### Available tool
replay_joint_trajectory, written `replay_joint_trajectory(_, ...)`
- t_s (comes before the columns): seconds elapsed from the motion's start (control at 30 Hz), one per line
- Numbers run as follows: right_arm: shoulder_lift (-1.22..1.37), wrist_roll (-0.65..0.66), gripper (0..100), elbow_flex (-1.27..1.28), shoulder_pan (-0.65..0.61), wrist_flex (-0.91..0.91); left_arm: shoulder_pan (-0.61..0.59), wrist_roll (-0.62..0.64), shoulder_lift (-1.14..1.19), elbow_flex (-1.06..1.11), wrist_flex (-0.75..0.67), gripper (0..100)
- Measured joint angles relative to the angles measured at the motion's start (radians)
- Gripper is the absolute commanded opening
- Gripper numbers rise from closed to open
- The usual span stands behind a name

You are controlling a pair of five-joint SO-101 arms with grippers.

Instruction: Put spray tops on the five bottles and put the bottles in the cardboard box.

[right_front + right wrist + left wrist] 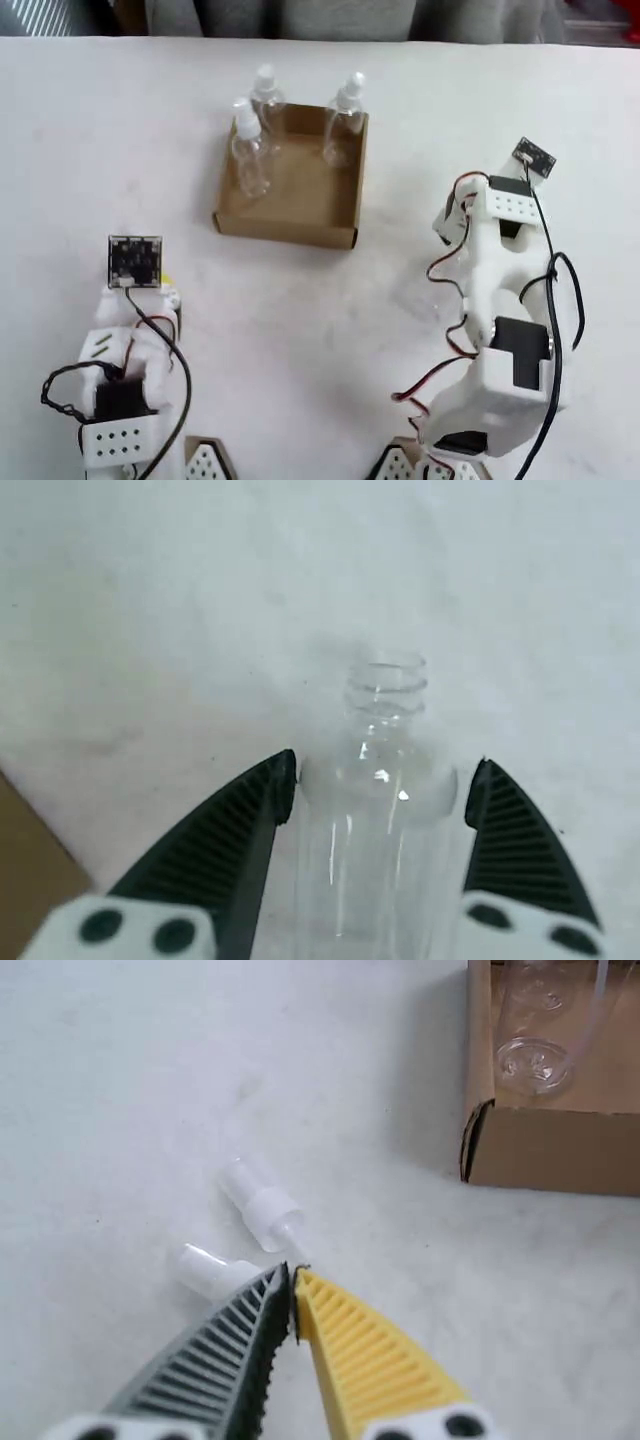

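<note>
Seeing white table (90, 130), faintly scuffed, with grey shapes (330, 18) of the room beyond its far edge. Noting left gripper (293, 1278) pressed together, tips at thin stem of one spray top (262, 1207), second spray top (208, 1266) just beside. Finding right gripper (382, 770) spread apart around an uncapped bottle (385, 695). Ahead of both, cardboard box (285, 228) with three capped bottles (250, 150).

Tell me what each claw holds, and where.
Left gripper holds nothing; the spray tops lie on the table beyond its tips. Right gripper surrounds the shoulder of an uncapped bottle; whether it grips cannot be told.
</note>
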Motion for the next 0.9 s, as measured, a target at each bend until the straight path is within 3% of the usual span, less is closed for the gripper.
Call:
replay_joint_trajectory(0.37,0.068,0.000,24.4,-0.069,0.000,0.000,0.000,0.000,0.000,0.000,0.000,3)
replay_joint_trajectory(0.73,0.233,0.000,23.8,-0.247,0.002,0.129,0.000,0.000,0.000,0.000,0.000,3)
replay_joint_trajectory(0.9,0.305,0.002,7.5,-0.333,0.002,0.204,0.000,0.000,0.000,0.000,0.000,3)
